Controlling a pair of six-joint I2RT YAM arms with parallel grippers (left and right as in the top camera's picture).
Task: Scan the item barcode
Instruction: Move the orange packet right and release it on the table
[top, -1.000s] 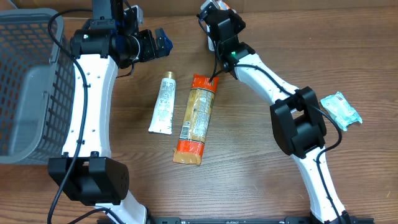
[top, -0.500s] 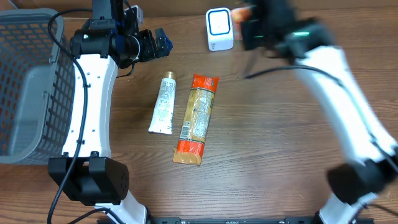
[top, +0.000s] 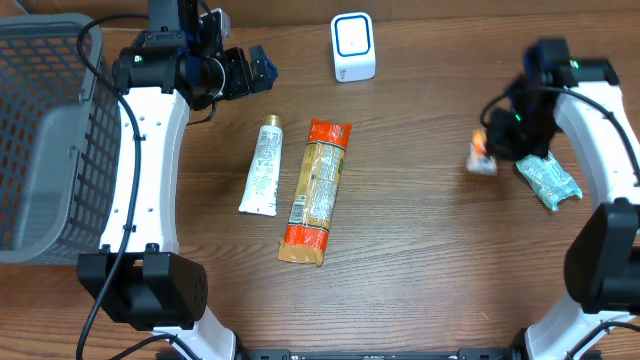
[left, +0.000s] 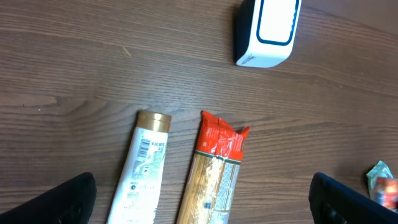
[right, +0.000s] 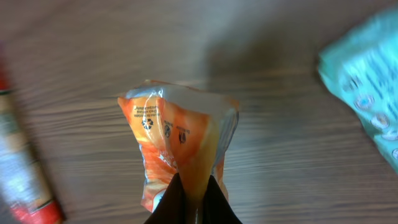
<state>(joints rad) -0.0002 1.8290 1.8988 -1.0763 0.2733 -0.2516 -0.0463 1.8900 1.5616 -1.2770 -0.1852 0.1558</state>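
Right gripper (right: 191, 194) is pinched on one edge of the orange packet (top: 481, 155), just beside the teal packet (top: 548, 180) and well apart from the scanner (top: 353, 45). Left gripper (top: 250, 75) is spread wide and empty. Set the orange packet down by the teal packet.

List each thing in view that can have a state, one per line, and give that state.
left tool: open, holding nothing
right tool: shut on the orange packet
orange packet: crumpled, pinched at one end
white tube: lying flat, cap on
pasta pack: lying flat beside the tube, not touching it
scanner: resting on the table, untouched
teal packet: lying flat, untouched
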